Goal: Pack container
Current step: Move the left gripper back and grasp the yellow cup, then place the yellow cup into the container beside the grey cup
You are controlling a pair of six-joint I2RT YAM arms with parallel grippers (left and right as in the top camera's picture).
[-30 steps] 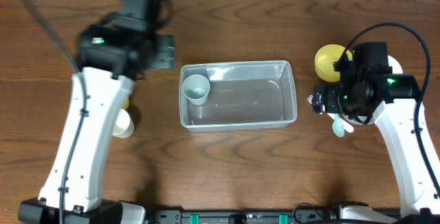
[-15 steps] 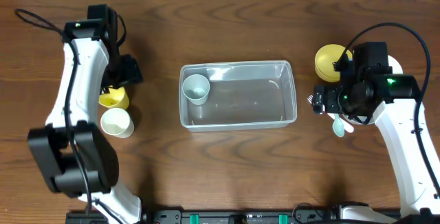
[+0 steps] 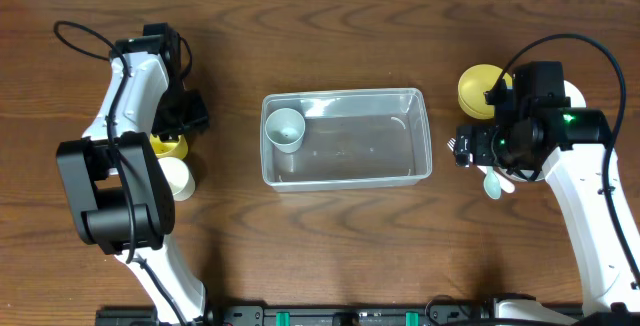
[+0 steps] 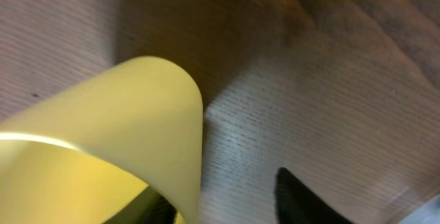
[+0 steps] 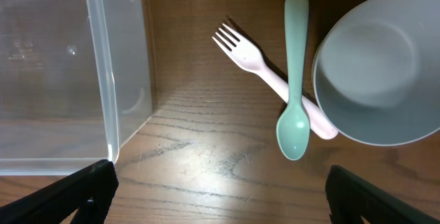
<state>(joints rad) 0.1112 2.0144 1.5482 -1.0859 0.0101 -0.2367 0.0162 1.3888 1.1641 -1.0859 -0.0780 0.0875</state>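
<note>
A dark wooden bench [image 3: 340, 236], seen from above. The clear container [image 3: 360, 144] sits at its centre, a pale cup [image 3: 285, 129] inside its left end. The left gripper [image 3: 182, 124] is close against a yellow cup [image 3: 165, 147]; whether it grips cannot be told. The right gripper [image 5: 220, 200], spread wide and empty, hangs just right of the container, near a green spoon [image 5: 294, 80].

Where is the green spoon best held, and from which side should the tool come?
Likely grip the green spoon at its handle tip, from above, across the thin handle: it lies flat, and lower down it crosses the pink fork beside the bowl.
</note>
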